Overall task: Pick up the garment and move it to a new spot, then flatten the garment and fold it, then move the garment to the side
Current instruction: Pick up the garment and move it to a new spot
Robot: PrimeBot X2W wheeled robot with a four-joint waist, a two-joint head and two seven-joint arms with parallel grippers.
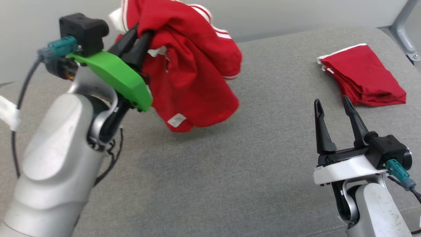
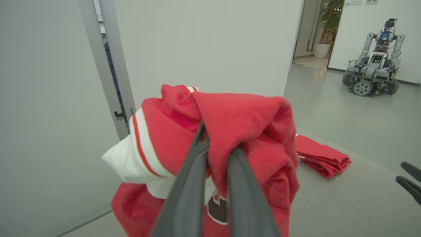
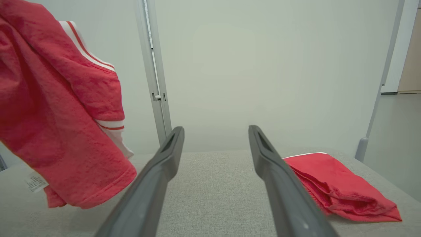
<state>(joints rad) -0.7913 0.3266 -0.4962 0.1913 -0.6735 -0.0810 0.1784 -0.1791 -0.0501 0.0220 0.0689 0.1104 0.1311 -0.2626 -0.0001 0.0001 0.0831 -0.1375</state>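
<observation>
Two red garments were in sight, and only one of them was being worked. The garment hung bunched in the air, pinched between the left jaws, which were clamped tight on a fold of it near their tips. The rest of the cloth spilled over and past the tips and drooped below them. Whether its lowest hem cleared the grey desk I could not tell. A second, folded garment lay flat on the desk just beyond the tips of the right jaws and a little to their right, untouched.

By my reckoning the pick-up was done and the garment was not yet set down at a new spot. Flattening, folding and moving it aside were all left to do.

The left arm was held high, wrist cocked so the left jaws pointed up and away from the robot. The right arm sat low, the right jaws spread wide and empty, pointing forward over bare desk, well apart from the hanging cloth.
</observation>
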